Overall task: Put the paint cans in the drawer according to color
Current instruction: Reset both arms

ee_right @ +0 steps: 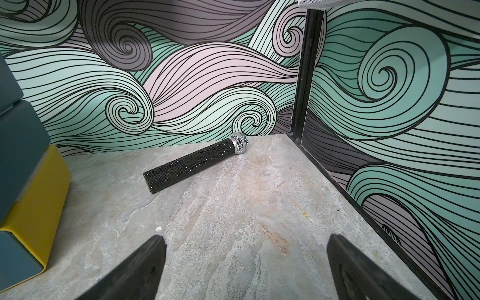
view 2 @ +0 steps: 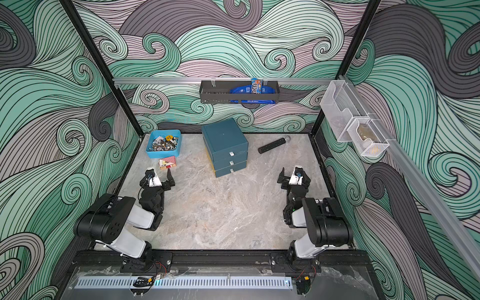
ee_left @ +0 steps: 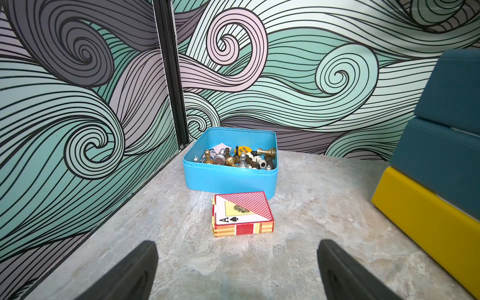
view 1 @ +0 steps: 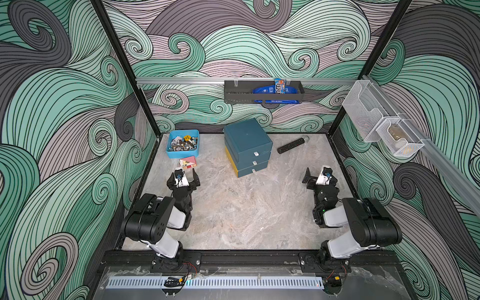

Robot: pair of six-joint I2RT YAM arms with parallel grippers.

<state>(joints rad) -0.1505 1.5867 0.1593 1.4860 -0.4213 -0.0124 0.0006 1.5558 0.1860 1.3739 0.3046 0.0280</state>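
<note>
No paint cans show in any view. The drawer (view 1: 248, 145) (view 2: 224, 145) is a dark teal chest of three stacked drawers at the middle back of the table, all pushed in, each with a small white tab. Its teal and yellow side shows in the left wrist view (ee_left: 446, 130) and the right wrist view (ee_right: 20, 145). My left gripper (view 1: 184, 174) (view 2: 158, 176) (ee_left: 237, 242) hovers open and empty at the left, in front of a card pack. My right gripper (view 1: 320, 174) (view 2: 294, 175) (ee_right: 246, 237) hovers open and empty at the right over bare table.
A light-blue bin (view 1: 179, 155) (ee_left: 228, 179) of chess pieces and metal bits sits back left, with a red card pack (view 1: 187, 163) (ee_left: 242, 213) before it. A black microphone (view 1: 292, 145) (ee_right: 192, 163) lies back right. A dark wall shelf (view 1: 262, 91) and mesh baskets (view 1: 384, 127) hang above.
</note>
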